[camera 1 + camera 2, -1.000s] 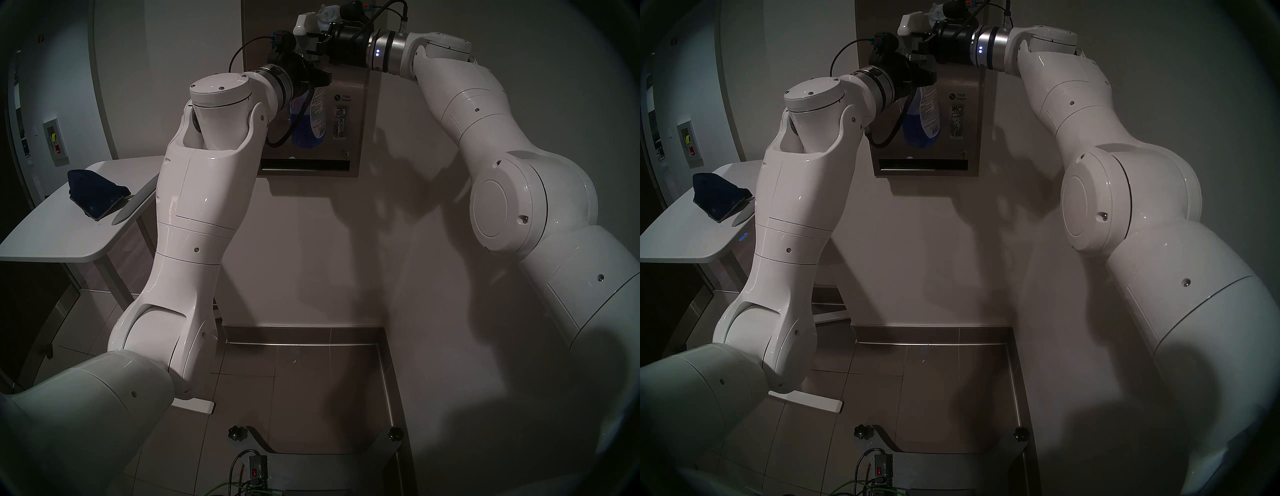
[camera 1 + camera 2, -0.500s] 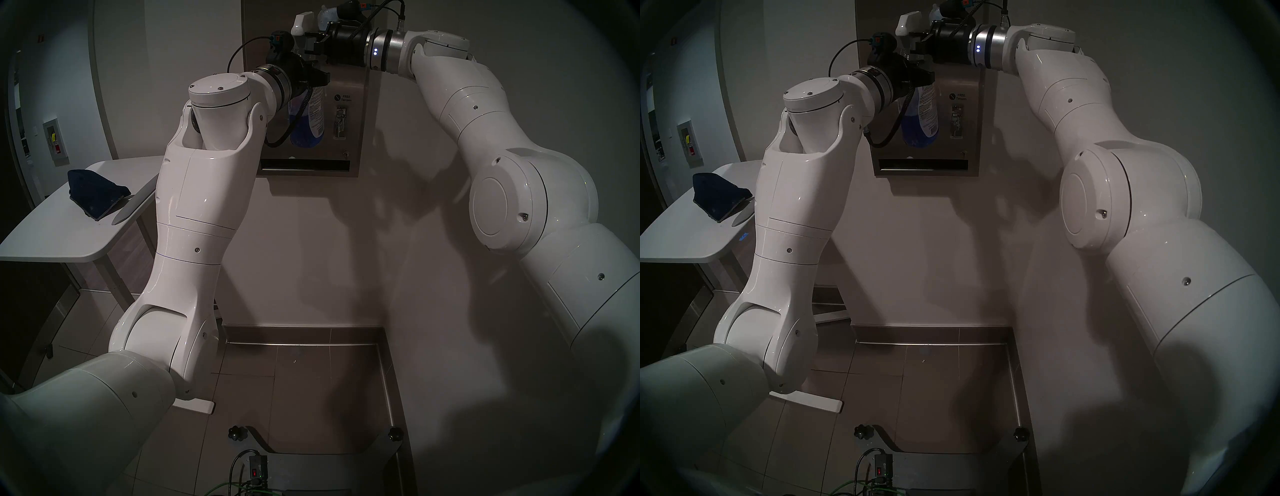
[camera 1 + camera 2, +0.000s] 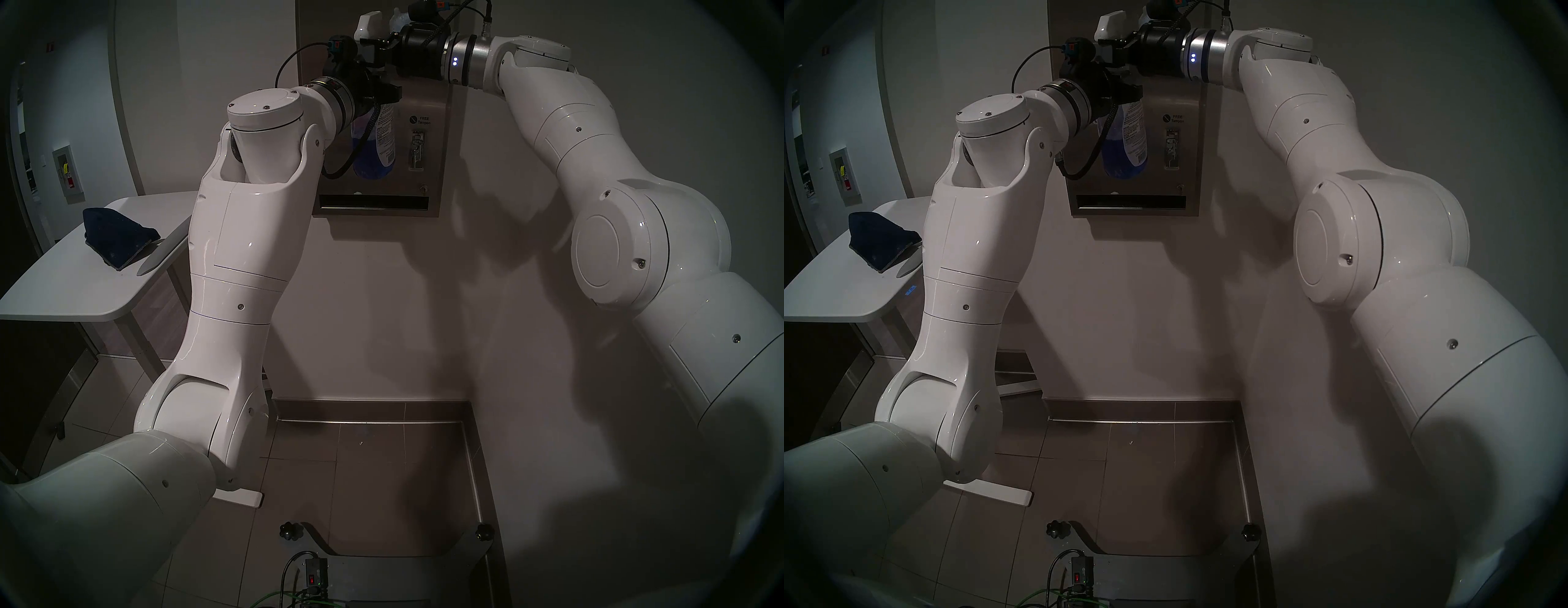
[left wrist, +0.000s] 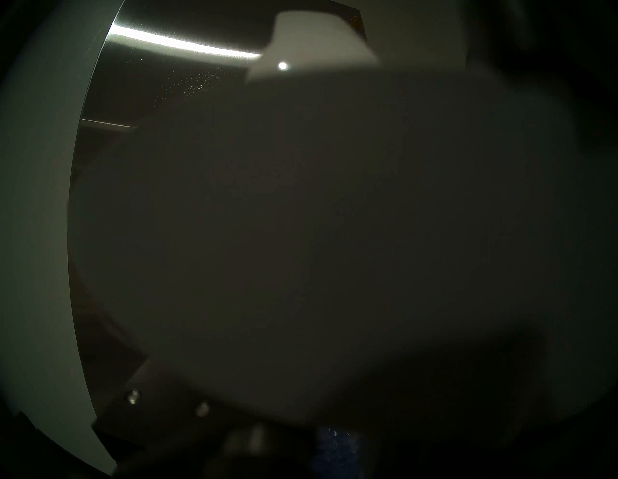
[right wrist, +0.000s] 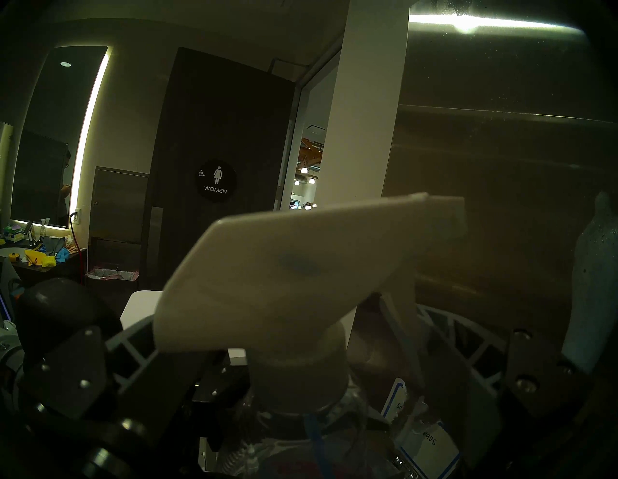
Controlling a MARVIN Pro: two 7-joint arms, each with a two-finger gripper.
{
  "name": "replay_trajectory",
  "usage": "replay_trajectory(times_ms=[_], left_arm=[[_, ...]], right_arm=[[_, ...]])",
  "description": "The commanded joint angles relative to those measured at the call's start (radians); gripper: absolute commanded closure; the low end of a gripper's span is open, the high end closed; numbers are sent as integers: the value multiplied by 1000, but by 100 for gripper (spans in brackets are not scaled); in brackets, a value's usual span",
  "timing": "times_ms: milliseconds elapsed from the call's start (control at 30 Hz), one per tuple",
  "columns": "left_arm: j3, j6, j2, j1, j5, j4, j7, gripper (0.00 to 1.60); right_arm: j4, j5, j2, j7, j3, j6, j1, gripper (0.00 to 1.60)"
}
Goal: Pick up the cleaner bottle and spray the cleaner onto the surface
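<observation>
Bottle up at the steel panel, trigger hand slack

The left gripper [image 3: 384, 94] fingers clamp the cleaner bottle [image 3: 377, 140] by its neck, close before the dispenser panel [image 3: 428, 106]. The right gripper [image 3: 373, 44] fingers stand wide around the white spray head. A squeeze that misses the trigger could twist the bottle and send the cleaner onto the wall.

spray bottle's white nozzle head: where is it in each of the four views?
Head left: nozzle head, top centre.
Head right: top centre.
Left wrist: pale blurred shape, top; probably it.
Right wrist: centre, close up.
Shared landmark: steel dispenser panel behind.
</observation>
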Motion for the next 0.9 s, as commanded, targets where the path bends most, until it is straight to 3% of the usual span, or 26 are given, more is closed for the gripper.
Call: replay_trajectory(times_ms=[0,867], left_arm=[[-2,-34,-19,-65,-1,-35,-1,160],[-11,-33,-30,-62,15,-35,-14,160]], right_arm=[[-20,12,-38,6,4,-4,51,0],[-102,-1,96,58,25,51,16,0]])
